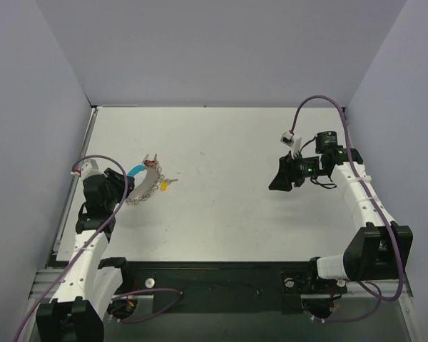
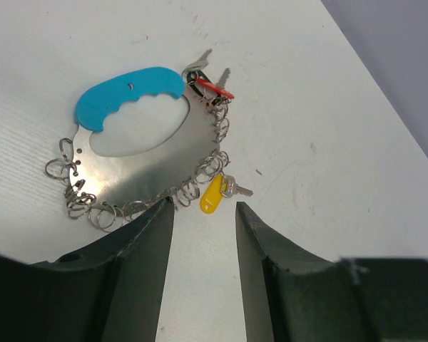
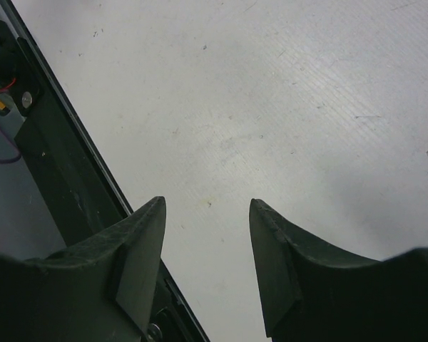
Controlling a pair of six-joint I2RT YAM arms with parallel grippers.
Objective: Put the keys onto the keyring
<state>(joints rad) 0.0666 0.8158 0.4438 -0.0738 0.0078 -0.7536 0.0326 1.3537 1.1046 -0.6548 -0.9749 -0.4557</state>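
**A:** Top external, entry one: the keyring [image 1: 146, 184] lies flat on the desk [image 1: 228, 142], far left, just ahead of the left arm [image 1: 93, 214]. One yellow-headed key [image 1: 164, 186] sits at its right rim.

**B:** Entry two: the right arm [image 1: 364, 203], well apart, over bare desk on the right. Walls close the left, far and right sides. We note open room across the middle.

**A:** Left wrist: left jaws apart, clamped on nothing, their tips just short of the keyring's [image 2: 150, 167] lower edge. The yellow-headed key [image 2: 211, 197] hangs from a small rim ring. A red-headed key [image 2: 215, 87] and silver keys [image 2: 202, 58] bunch beside the blue grip [image 2: 128, 92].

**B:** Whether those are threaded, we cannot tell. We find no green key and no loose key in any view, but we judge the task still under way.

**A:** Right wrist: right jaws apart, nothing between them. Bare desk [image 3: 307, 107] lies below, with its edge and a black rail [image 3: 60, 149] close on one side.

**B:** We judge the free room lies away from that rail.
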